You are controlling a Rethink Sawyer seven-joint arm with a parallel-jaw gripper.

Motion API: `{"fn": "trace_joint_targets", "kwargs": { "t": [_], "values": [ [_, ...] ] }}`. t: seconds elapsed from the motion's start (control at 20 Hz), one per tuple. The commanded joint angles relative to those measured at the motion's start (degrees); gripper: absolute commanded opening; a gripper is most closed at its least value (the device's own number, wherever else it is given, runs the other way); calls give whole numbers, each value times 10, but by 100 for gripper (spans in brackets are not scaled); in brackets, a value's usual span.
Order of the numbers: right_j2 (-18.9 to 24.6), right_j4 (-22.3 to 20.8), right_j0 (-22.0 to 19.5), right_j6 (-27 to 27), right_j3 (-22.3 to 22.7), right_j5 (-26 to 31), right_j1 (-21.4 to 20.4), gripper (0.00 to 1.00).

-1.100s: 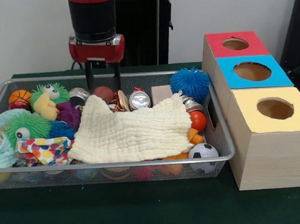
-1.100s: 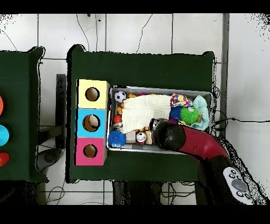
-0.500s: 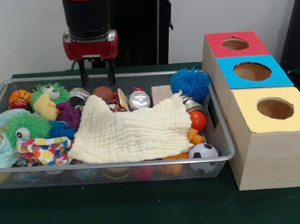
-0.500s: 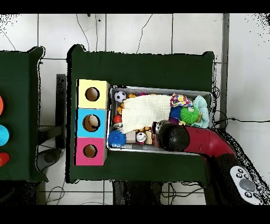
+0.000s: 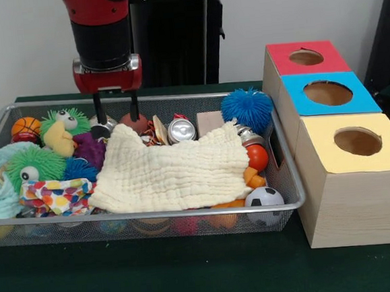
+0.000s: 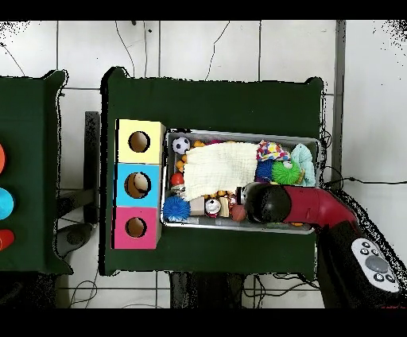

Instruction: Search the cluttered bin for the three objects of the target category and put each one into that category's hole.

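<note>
Now gripper (image 5: 117, 115) hangs at back of bin (image 5: 289, 179), fingers spread, nothing held. Directly below and between fingertips: silver can (image 5: 101, 125) on one side, brown ball (image 5: 134, 121) on other. Target category unclear; gripper is moving sideways, to the left, not straight down. Cream cloth (image 5: 173, 171) covers bin middle. Boxes with holes (image 5: 328, 93) well apart, beyond bin's other end.

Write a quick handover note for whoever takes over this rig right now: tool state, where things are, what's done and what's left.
Tool: open, empty, hanging over the far side of the wire bin, fingers either side of a silver can and beside a brown ball.
Bin: still full; a cream cloth covers the middle. Blue spiky ball, soccer ball and orange ball lie at the end nearest the boxes.
Boxes: red, blue and yellow tops. The overhead view shows something in the blue hole; the other two look empty.
Left: keep searching, maybe under the cloth.
</note>
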Motion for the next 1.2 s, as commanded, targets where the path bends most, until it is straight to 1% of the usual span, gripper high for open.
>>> {"fn": "trace_joint_targets", "kwargs": {
  "t": [0.05,0.3,0.45,0.65,1.0,1.2],
  "values": [
    [62,-78,-32,-172,-53,47,49,100],
    [86,-94,-63,-194,-60,63,46,100],
    [98,-101,-74,-202,-68,78,46,100],
    [111,-107,-82,-211,-71,102,37,100],
    [131,-117,-98,-232,-84,129,43,100],
    [135,-125,-103,-237,-88,133,48,100]
  ]
}}
